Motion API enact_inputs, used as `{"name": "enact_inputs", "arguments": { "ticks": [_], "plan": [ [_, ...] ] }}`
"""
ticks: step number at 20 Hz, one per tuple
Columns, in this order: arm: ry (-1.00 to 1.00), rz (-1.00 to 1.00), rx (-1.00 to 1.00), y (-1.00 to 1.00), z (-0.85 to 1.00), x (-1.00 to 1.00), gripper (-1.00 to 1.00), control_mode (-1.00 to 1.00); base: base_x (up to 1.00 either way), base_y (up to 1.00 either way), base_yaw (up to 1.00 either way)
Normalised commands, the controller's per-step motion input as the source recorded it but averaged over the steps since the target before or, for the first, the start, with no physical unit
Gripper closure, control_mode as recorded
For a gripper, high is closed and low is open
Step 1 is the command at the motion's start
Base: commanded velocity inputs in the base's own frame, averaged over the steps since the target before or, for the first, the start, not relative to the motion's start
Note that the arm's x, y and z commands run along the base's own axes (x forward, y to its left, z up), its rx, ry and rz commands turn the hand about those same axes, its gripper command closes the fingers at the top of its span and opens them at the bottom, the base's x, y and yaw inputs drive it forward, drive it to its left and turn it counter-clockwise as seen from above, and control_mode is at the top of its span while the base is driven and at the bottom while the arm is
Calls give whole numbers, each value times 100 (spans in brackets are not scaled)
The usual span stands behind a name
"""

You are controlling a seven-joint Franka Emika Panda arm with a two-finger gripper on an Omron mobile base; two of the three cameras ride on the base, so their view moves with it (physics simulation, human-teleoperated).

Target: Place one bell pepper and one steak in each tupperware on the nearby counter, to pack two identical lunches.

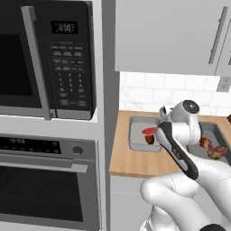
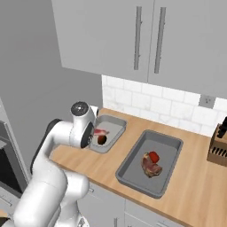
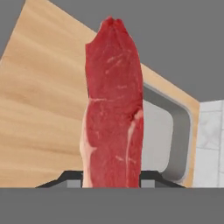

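Tupperware comes in a pair on the counter (image 2: 195, 186), a light tan wood-grain worktop backed by white rectangular wall tiles (image 2: 146, 99). Grey upper cabinets (image 2: 133, 35) with long vertical bar handles hang above it. To the left, in the left base view, a black microwave (image 1: 45, 58) sits over a built-in oven (image 1: 45, 180); the microwave's keypad labels and display are too small and blurred to read, and no brand can be made out.

The larger tupperware (image 2: 170, 155) is a shallow grey rectangular tray with rounded corners and a wide flat rim, lying near the front edge of the counter. Inside it a red bell pepper (image 2: 153, 156) lies touching a raw steak (image 2: 150, 167). The smaller tupperware (image 2: 114, 128) of the same grey lies well apart, at the counter's left end close to the tiles. A dark red bell pepper (image 2: 102, 139) rests in it.

A dark knife block (image 2: 219, 148) stands at the right edge near the wall.

The gripper (image 3: 112, 181) hovers over the left tray, its jaws pinched on a second steak (image 3: 113, 109), a long red slab marbled with pale fat along one edge, hanging above the tray's corner.
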Motion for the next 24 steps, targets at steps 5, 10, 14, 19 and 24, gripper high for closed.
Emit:
{"name": "enact_inputs", "arguments": {
  "ticks": [5,10,14,19,24],
  "plan": [
    [3,0,2,-4,-28,80,100,-100,0,0,0],
    [0,0,0,-6,-38,85,100,-100,0,0,0],
    [0,0,0,-17,-29,76,100,-100,0,0,0],
    [5,0,0,-10,-16,68,100,-100,0,0,0],
    [6,0,0,-13,-16,58,100,-100,0,0,0]
  ]
}}
